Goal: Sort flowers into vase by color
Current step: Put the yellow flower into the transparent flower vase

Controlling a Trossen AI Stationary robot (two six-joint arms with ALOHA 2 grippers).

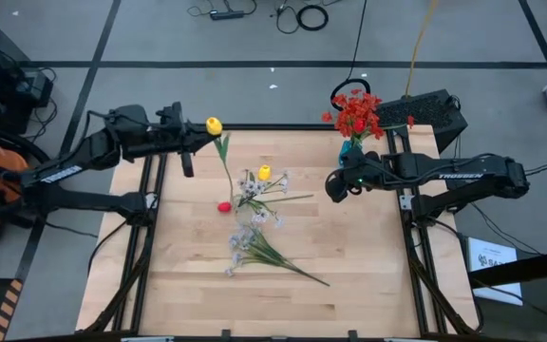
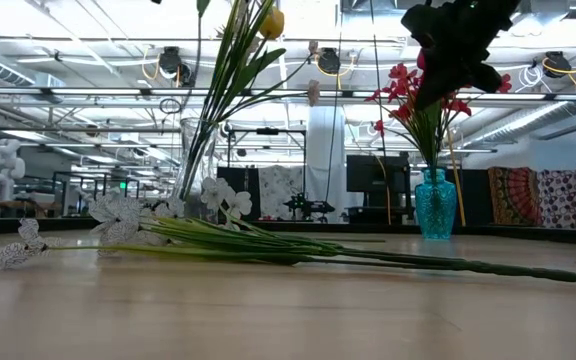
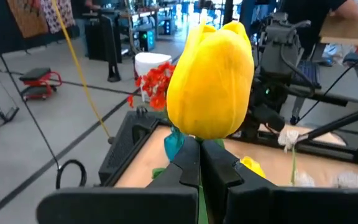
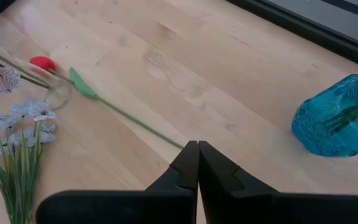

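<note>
On pale wood table [image 1: 349, 275], smooth yellow tulip [image 1: 214, 124]

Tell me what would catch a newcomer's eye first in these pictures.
Probably the yellow tulip, held up off the table in the shut left gripper near the table's far left edge. Next, the red flowers standing in the teal vase at the far right, just beyond the shut, empty right gripper.

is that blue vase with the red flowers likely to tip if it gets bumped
Probably yes. The blue vase looks small under a tall, spreading red bunch, so likely top-heavy. It stands near the table's far edge, so a nudge might send it off.
</note>
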